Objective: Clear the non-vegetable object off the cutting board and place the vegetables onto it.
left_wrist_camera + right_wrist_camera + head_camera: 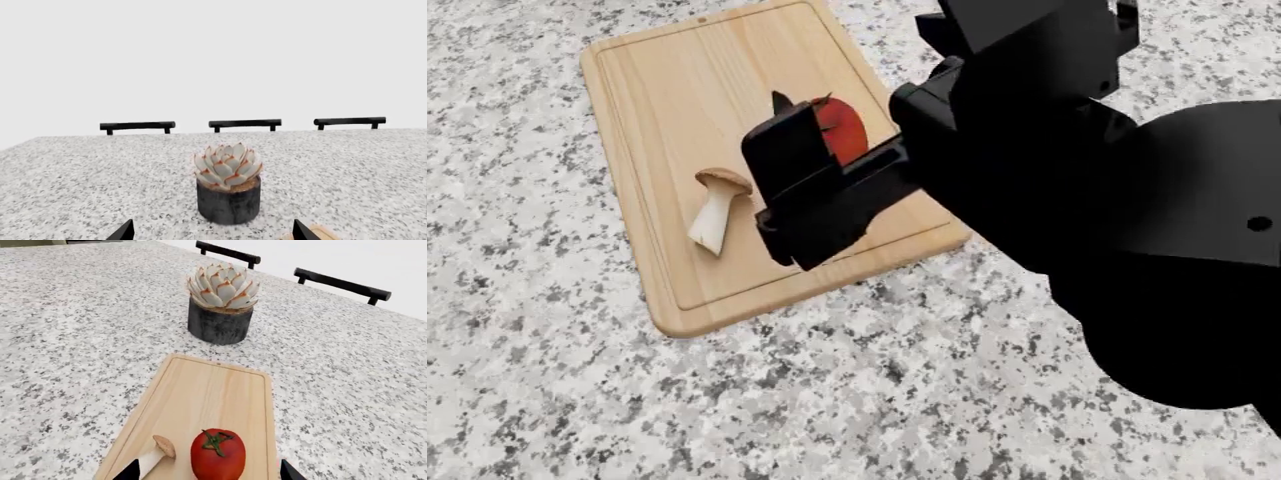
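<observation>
The light wooden cutting board (681, 90) lies on the speckled counter. On it the mushroom (721, 205) lies on its side, tan cap up, and the red tomato (217, 455) with its green stem star stands beside it. My right gripper (210, 475) is open, with a fingertip on either side of the tomato and a gap to each. In the head view the right arm (1028, 150) hides most of the tomato (847, 130). My left gripper (213, 236) is open over bare counter, facing a potted succulent. The non-vegetable object is in view.
A succulent in a dark round pot (220, 302) stands on the counter beyond the board's far end and also shows as the pot (228, 200) in the left wrist view. Black chair backs (244, 123) line the counter's far edge. A board corner (323, 232) shows beside the left gripper.
</observation>
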Robot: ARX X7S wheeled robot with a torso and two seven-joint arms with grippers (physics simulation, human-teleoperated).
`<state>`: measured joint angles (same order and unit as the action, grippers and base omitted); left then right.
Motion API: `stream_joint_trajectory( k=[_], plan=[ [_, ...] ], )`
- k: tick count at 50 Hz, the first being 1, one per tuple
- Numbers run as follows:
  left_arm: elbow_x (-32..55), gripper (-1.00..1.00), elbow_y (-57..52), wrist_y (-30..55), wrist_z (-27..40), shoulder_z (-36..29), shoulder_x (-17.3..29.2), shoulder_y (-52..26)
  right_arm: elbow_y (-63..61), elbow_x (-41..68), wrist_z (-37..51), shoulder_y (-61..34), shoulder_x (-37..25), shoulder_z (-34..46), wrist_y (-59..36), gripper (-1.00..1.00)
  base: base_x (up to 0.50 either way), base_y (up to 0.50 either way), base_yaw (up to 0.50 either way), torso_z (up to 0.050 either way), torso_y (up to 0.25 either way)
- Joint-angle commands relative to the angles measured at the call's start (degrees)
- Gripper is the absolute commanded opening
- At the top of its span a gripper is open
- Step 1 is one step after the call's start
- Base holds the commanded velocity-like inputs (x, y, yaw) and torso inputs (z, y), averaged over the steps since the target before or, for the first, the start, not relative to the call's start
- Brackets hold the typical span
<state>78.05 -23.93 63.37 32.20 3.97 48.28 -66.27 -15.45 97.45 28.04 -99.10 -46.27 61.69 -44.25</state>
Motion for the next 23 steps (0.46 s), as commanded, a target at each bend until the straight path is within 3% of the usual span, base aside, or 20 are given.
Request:
stream_joint_trajectory(
  k=[1, 11, 23],
  plan=[
    [1.99, 1.00, -1.37, 0.00, 1.23, 1.48, 0.72, 1.95, -13.30, 8.43, 10.13, -0.09, -7.30, -4.02, 2.12, 1.00, 0.00, 0.00, 0.00, 0.000, 0.000],
    [9.57, 1.00, -4.45, 1.07, 5.43, 3.82, 1.65, 2.57, -25.55, 17.69, 21.06, -2.72, -13.17, -8.44, 6.94, 1.00, 0.00, 0.00, 0.00, 0.000, 0.000],
    [24.45, 1.00, -10.60, -0.34, 12.89, 10.18, 5.77, 5.95, -30.17, 27.16, 28.48, -10.28, -14.72, -11.21, 7.22, 1.00, 0.00, 0.00, 0.00, 0.000, 0.000]
  ],
)
